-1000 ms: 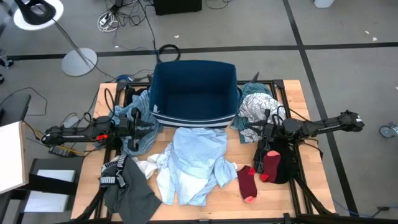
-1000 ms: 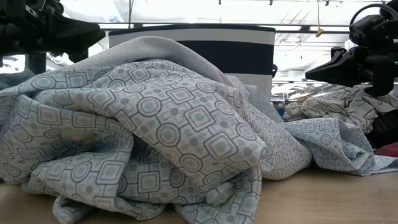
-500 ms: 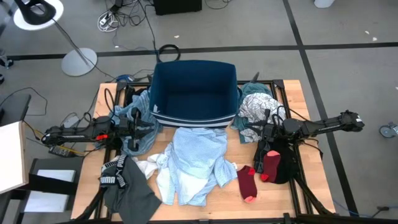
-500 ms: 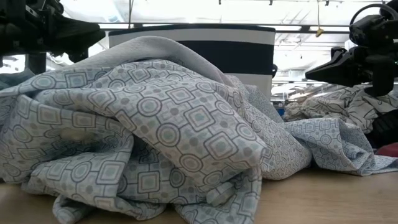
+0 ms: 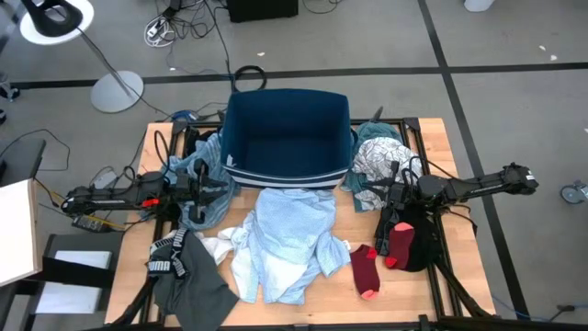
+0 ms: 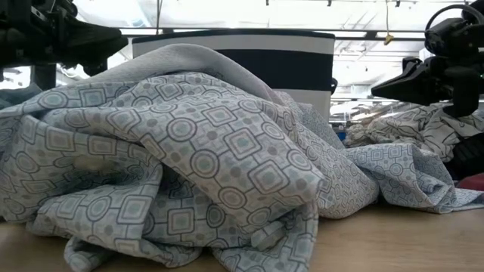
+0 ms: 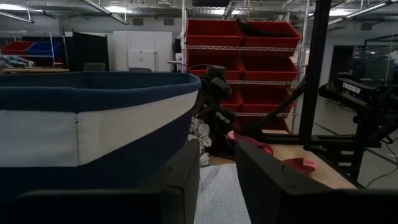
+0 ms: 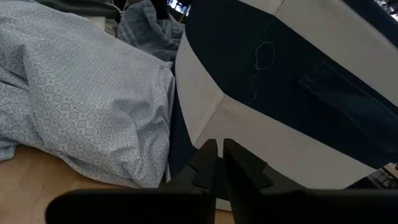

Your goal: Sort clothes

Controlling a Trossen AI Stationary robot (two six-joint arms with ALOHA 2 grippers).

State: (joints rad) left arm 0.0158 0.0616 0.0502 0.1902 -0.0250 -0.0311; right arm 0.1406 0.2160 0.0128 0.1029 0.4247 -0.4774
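A light blue patterned shirt [image 5: 292, 241] lies spread on the table in front of the navy bin [image 5: 287, 133] and fills the low view [image 6: 189, 166]. A blue-grey garment [image 5: 195, 175] lies under my left arm. A white tee [image 5: 219, 246] and a dark grey piece [image 5: 188, 280] lie at the near left. Two dark red socks [image 5: 365, 269] lie at the near right, one on a black piece [image 5: 421, 248]. White-patterned and teal pieces [image 5: 377, 152] lie right of the bin. My left gripper [image 5: 226, 188] is open and empty. My right gripper [image 5: 360, 191] is shut and empty.
The navy bin with white stripes stands at the table's far middle, between both grippers, and its wall fills about half of both wrist views [image 7: 93, 118] [image 8: 292, 93]. Bare wood shows at the table's near right corner [image 5: 404, 294]. Cables and a lamp base [image 5: 118, 90] lie on the floor beyond.
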